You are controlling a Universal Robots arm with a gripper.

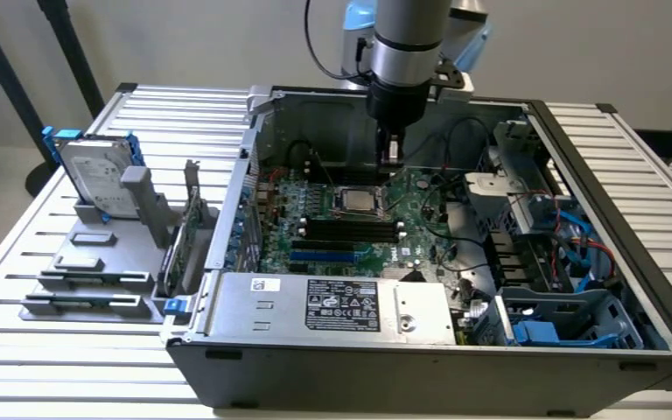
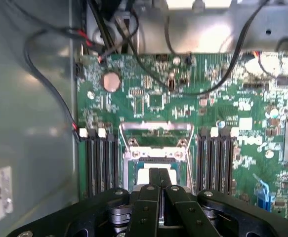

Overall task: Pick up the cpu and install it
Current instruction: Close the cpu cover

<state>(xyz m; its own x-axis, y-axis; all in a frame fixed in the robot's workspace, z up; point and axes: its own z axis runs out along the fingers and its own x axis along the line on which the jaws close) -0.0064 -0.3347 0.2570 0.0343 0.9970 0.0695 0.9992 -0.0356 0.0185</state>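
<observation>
The robot arm's pincer (image 2: 159,183) is hanging clenched just above the cpu (image 2: 143,177), which is sitting in the motherboard (image 2: 183,98) socket between memory slots (image 2: 98,163) inside the open computer case (image 1: 430,372). The power supply label (image 1: 343,304) is carrying print too small to read.

The hand (image 1: 390,150), fingers pressed together, hangs inside the open computer case (image 1: 430,367) on the slatted desk (image 1: 628,157), just above the green board (image 1: 416,188); the cpu (image 1: 357,199) lies in its socket close by.
</observation>
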